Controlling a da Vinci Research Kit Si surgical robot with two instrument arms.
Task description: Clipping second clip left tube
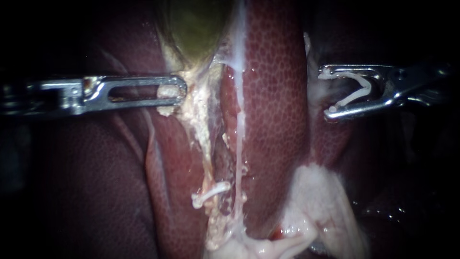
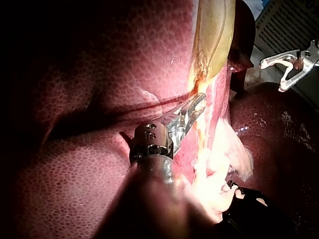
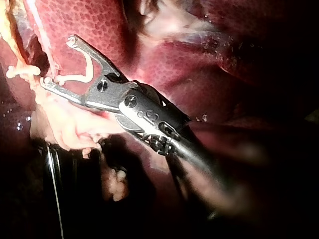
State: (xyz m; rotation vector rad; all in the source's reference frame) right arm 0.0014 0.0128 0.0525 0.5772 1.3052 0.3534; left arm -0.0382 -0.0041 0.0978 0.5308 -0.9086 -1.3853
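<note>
My left instrument comes in level from the left, its slotted jaws shut on pale tissue at the gallbladder's neck; the left wrist view shows the same hold. From there the left tube runs down as a yellowish-white strand, with a white clip lying across it low down. A thinner white right tube runs beside it. My right instrument hangs off to the right over the liver, apart from both tubes. Its jaws stand wide and hold an open white clip between them, also shown in the right wrist view.
Dark red liver lobes lie on both sides of the dissected groove. A mass of white fatty tissue sits at the lower right. In the right wrist view the clip on the tube lies just ahead of the right instrument's jaws.
</note>
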